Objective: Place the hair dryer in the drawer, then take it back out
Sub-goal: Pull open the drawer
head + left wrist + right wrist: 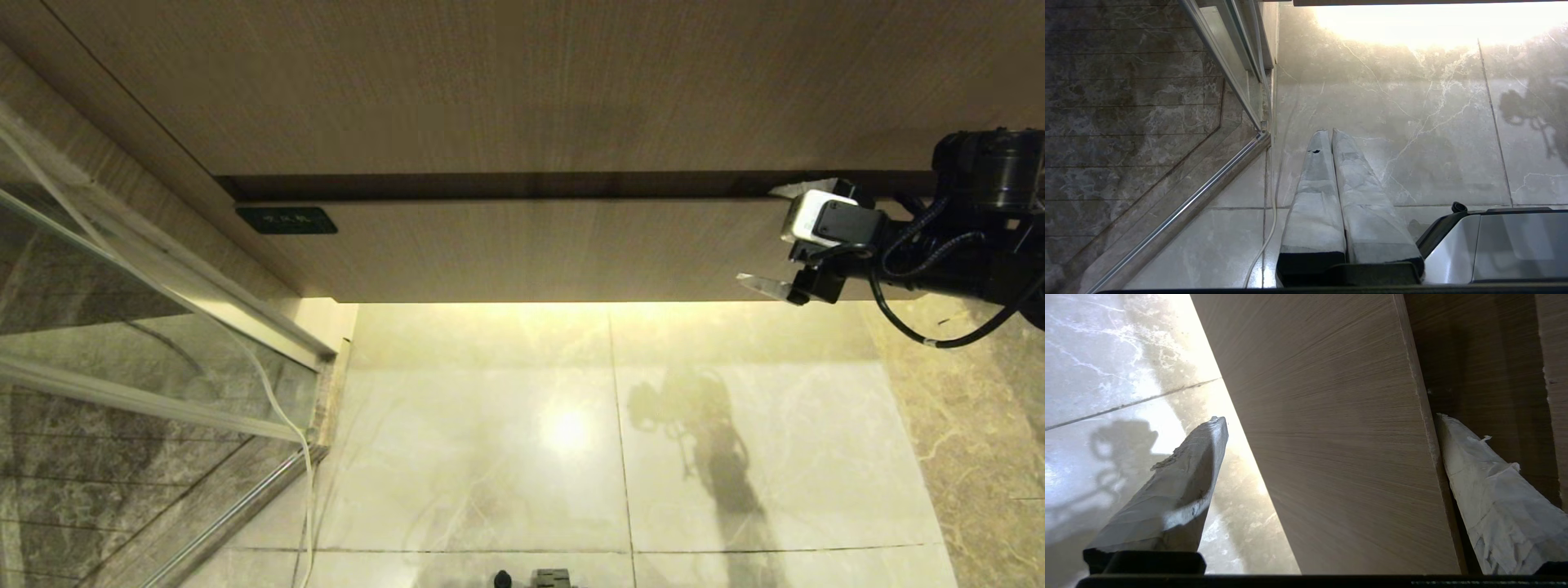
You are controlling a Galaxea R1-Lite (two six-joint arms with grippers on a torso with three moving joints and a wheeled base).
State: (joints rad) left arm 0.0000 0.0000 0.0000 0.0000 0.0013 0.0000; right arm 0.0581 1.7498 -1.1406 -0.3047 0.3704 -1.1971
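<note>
- Two padded fingers [1180, 490] of the right gripper [788, 237] spread wide, holding nothing, straddling the drawer [522, 249] front: one in the dark gap above, one below.
- Hair dryer nowhere in view.
- Left gripper [1331, 132] pressed together over floor tiles [1412, 122].

Bathroom-looking spot. Pale glossy marble floor tiles [490, 441], thin dark grout lines, bright ceiling-light glare spot mid-floor. Warm yellow glow strip along floor right under wood-grain cabinet [490, 82]. Small dark green label [286, 220] on cabinet front, far left. Glass shower door [122, 327] with metal frame on left, darker grey marble behind it. White cable [302, 457] trailing down by door frame.
</note>
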